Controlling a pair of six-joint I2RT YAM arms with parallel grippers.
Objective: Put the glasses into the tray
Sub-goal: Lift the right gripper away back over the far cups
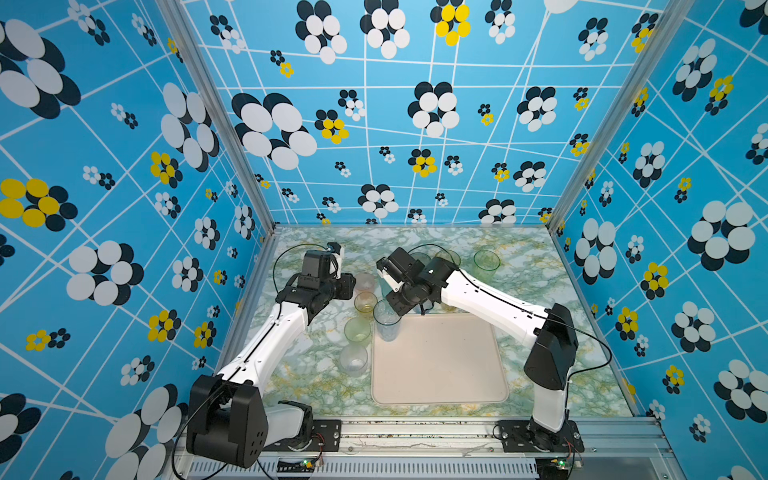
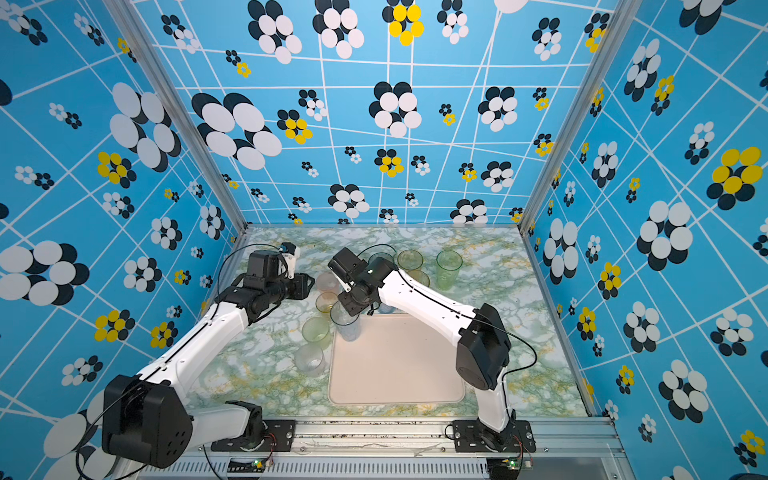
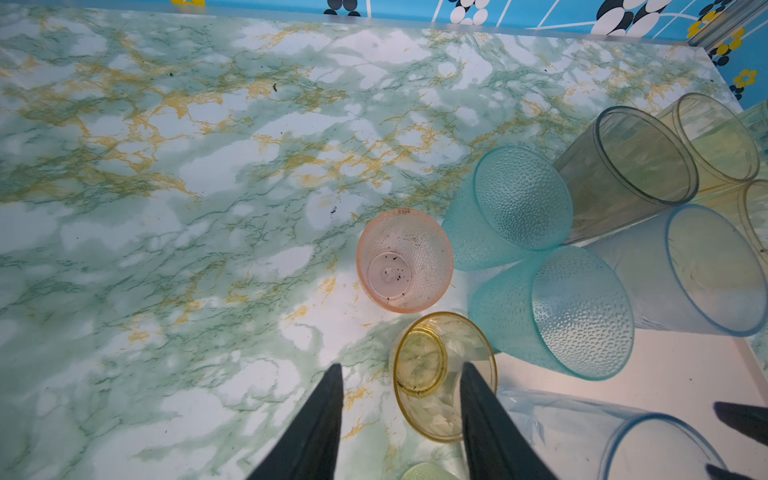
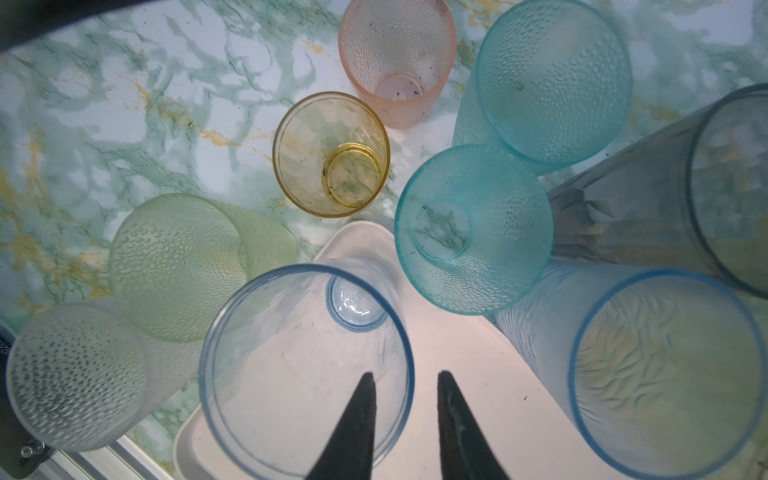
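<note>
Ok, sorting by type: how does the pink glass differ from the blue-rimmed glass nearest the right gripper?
The pink glass is short and dimpled; the blue-rimmed glass is tall and smooth-walled. The pink glass stands on the marble table, the blue-rimmed glass in a corner of the tray. Both stand upright, mouths up.

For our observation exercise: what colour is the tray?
The tray is plain cream-white, clearest in a top view.

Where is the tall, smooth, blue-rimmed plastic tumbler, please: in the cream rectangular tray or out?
In: the tumbler stands upright, base on the tray near a corner.
</note>
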